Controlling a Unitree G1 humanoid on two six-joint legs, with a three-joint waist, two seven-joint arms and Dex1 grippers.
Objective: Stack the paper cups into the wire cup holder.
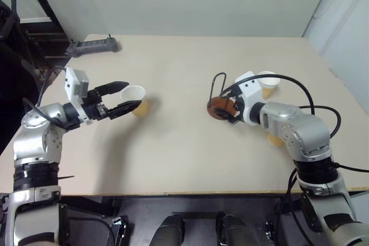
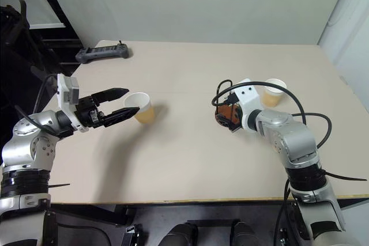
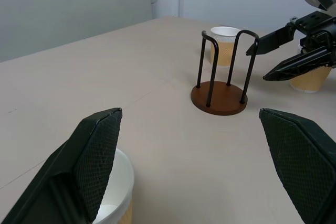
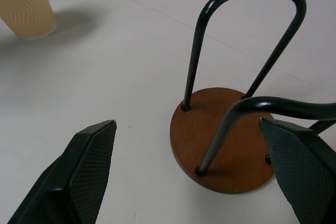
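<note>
A tan paper cup stands upright at the table's left. My left gripper is open right beside it, with one finger over the white rim. In the middle stands the wire cup holder, brown disc base and two dark loops, with no cup in it. My right gripper is open, with a finger on either side of the holder's base and apart from it. A second paper cup stands behind the right wrist. A third paper cup is partly hidden under the right forearm.
A black handheld controller lies at the table's far left corner. Black cables loop over the right arm. The table's front edge runs close to me.
</note>
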